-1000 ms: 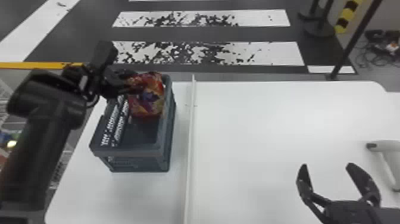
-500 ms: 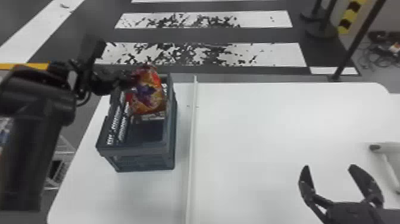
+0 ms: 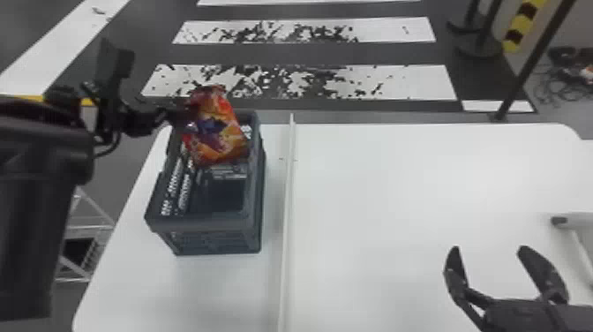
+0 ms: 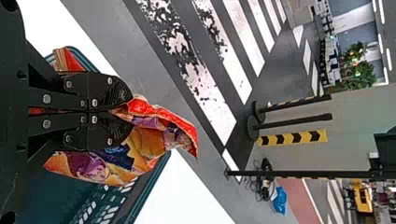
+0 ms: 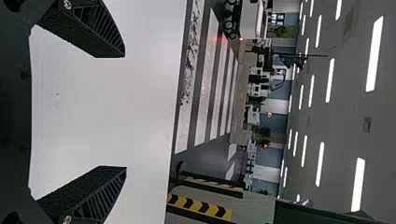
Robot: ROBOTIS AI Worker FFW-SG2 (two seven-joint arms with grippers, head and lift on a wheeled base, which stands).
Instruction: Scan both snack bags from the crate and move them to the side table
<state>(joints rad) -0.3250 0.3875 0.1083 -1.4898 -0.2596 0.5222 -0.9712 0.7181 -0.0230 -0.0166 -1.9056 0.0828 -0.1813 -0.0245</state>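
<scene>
Left claw (image 3: pixel 180 115): closed, its fingers pinching the bag near one edge.
Bag (image 3: pixel 216 132): red, orange and purple, gripped by the left claw, tilted, at the far end of the crate; whether it touches the crate, one cannot tell.
Crate (image 3: pixel 203 223): dark, upright on the table (image 3: pixel 375 198), left of the raised white strip (image 3: pixel 287 220).
Right claw (image 3: pixel 489 249): open, fingers spread wide, above the table, right of the strip.
White device (image 3: pixel 578 220): near the table's right side.
</scene>
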